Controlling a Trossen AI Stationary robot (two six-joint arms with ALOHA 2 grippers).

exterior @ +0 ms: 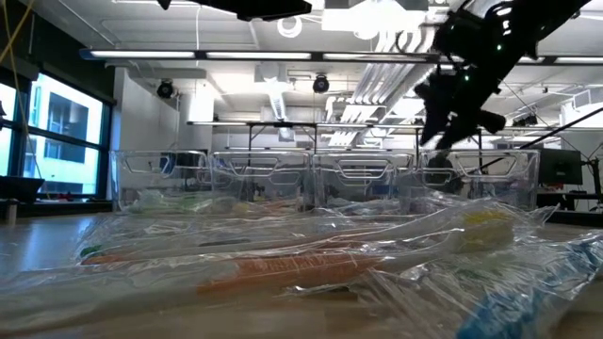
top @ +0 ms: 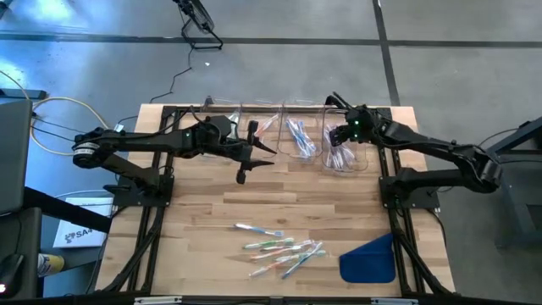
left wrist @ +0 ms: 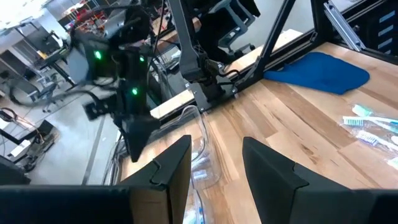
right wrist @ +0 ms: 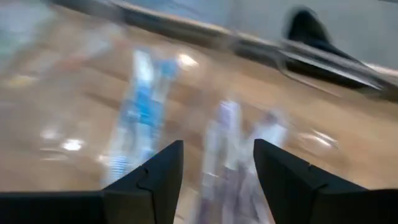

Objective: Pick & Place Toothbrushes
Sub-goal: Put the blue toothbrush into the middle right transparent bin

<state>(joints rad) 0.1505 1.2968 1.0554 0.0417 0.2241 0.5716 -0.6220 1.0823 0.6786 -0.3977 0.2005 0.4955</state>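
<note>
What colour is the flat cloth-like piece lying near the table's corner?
Blue; the flat cloth-like piece shows best in the high view.

Free room: bare middle of the light wooden slatted table, open between the far bins and the near pile.

Obstacles:
- 12 o'clock: row of clear plastic bins along the far edge.
- 10 o'clock: dark left gripper above the boards.
- 1 o'clock: dark right gripper over the rightmost bin.
- 6 o'clock: scattered thin wrapped toothbrushes.
- 5 o'clock: flat blue cloth-like piece.

An industrial lab: concrete floor, exposed ceiling ducts, strip lights, a framed wooden workbench.
</note>
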